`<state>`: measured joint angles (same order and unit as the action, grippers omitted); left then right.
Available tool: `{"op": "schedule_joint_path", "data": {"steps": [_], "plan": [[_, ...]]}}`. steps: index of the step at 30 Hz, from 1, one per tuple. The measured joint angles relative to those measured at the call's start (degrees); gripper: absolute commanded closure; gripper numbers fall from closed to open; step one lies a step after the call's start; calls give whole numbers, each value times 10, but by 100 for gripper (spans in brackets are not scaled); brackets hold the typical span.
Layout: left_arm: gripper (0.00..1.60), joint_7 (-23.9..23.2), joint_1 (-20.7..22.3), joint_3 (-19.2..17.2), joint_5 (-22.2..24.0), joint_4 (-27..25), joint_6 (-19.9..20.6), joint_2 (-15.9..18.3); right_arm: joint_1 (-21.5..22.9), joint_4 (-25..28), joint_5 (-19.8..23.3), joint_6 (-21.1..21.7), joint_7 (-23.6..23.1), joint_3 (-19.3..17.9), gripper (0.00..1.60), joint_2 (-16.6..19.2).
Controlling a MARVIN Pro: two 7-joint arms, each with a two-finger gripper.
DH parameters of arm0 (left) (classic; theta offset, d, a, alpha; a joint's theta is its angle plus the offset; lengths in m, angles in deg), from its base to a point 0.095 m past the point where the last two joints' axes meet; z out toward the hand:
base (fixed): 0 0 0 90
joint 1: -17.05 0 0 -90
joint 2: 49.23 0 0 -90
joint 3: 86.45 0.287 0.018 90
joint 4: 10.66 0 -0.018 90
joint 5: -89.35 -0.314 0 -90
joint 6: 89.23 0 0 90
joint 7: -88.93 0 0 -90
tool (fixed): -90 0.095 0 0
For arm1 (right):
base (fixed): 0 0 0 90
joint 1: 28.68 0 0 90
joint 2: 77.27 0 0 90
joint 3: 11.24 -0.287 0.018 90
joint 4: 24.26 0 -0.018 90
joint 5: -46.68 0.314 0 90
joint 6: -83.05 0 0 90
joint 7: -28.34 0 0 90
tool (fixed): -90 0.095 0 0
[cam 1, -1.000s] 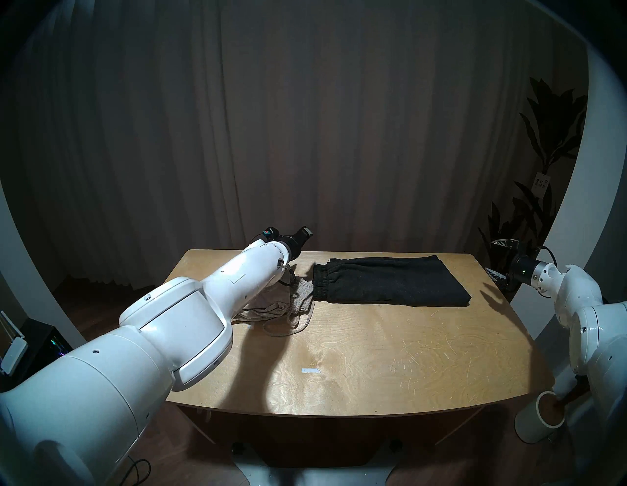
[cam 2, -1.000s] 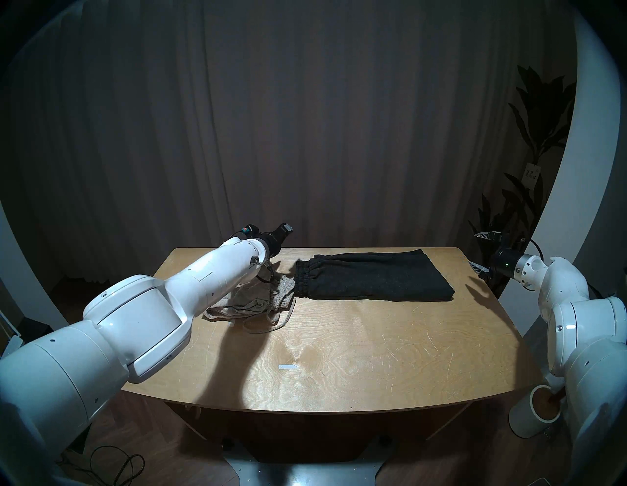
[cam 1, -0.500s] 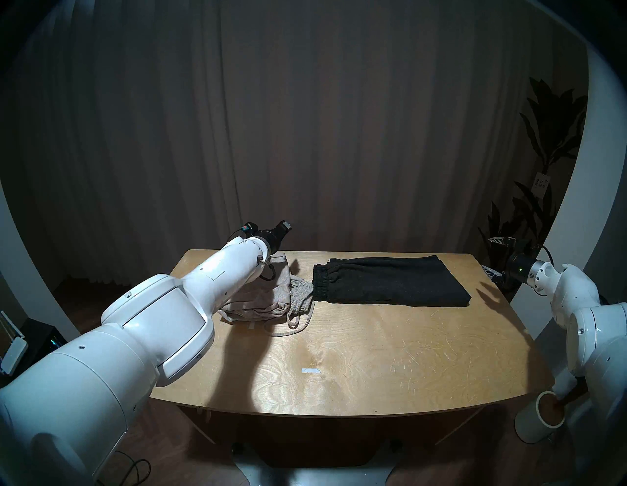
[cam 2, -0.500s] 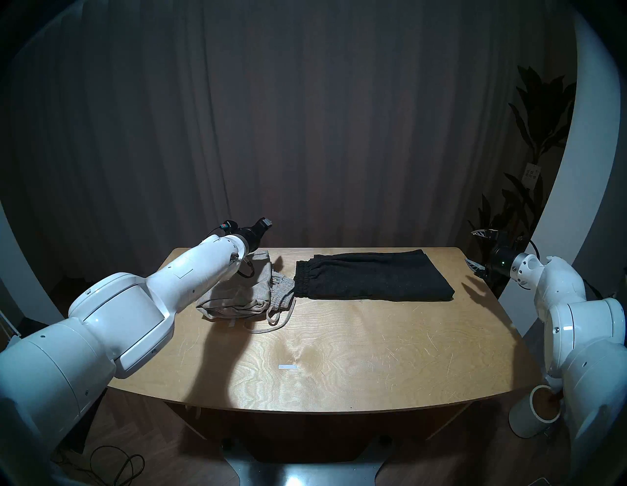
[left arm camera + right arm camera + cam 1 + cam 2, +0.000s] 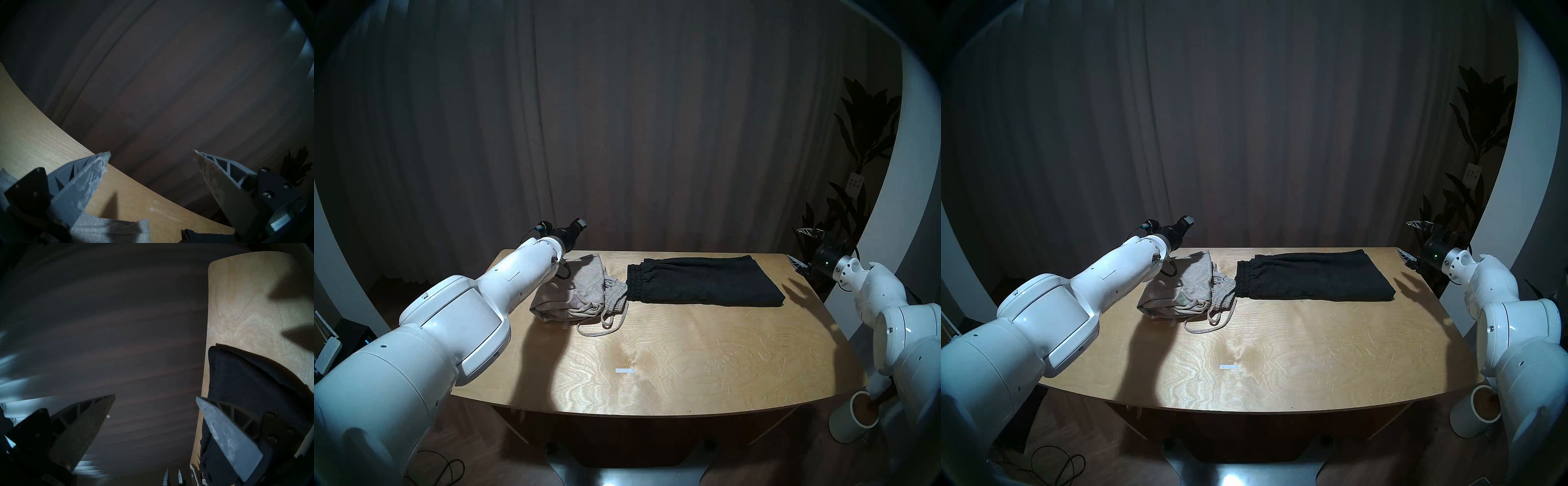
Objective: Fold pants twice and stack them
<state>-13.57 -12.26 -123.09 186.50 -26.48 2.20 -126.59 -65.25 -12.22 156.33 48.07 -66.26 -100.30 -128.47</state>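
- Two pairs of pants are seen laid out along the far half of a wooden desk (image 5: 687, 356), under low light against a dark curtain (image 5: 619, 118).
- The black pants (image 5: 704, 281) are shown folded flat toward one o'clock on the desk, the gathered waistband turned to the nine o'clock side.
- The grey pants (image 5: 575, 292) are found bunched in a loose heap toward eleven o'clock, their waistband touching the black waistband; a pale drawstring (image 5: 602, 325) is trailed toward the desk's centre.
- The left end effector (image 5: 151, 153) is held above the far edge of the desk at about eleven o'clock, past the grey heap; its fingers are seen spread wide apart in the wrist view, with nothing between them.
- The right end effector (image 5: 155, 396) is held off the desk's three o'clock edge, near the black pants; its fingers are likewise parted and nothing is gripped.
- A small white strip (image 5: 624, 370) is seen on the desk near its centre.
- A potted plant (image 5: 857, 142) is visible at two o'clock, and a white cup-like cylinder (image 5: 853, 421) low by the right arm.
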Motion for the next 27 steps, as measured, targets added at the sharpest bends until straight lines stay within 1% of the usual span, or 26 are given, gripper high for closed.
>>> {"op": "schedule_joint_path", "data": {"steps": [13,27], "plan": [[0,-31,-13,-7,-5,-12,-1,23,-28,-12,10,0,-5,-13,0,8],[0,-59,-30,-16,-4,-19,0,49,-51,-17,16,0,-7,-22,0,9]]}}
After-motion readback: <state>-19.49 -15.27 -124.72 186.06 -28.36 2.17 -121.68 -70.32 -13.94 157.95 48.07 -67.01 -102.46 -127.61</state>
